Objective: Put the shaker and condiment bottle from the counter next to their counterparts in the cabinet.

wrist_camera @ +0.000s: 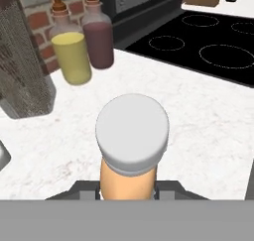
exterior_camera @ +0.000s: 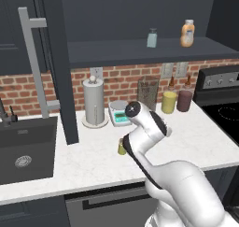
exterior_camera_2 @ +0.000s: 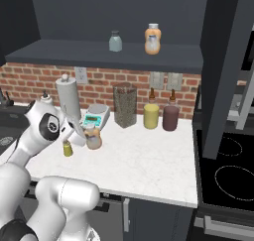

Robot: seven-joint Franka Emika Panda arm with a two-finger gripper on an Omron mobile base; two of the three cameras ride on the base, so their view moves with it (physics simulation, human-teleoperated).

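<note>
Gripping the condiment bottle low on its body, the tool should lift straight off the surface, clear the shaker just beside it, then rise to the cabinet shelf beside the whitish-capped counterpart.

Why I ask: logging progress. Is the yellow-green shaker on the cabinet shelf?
No, the shaker stands on the counter, below the cabinet.
</note>
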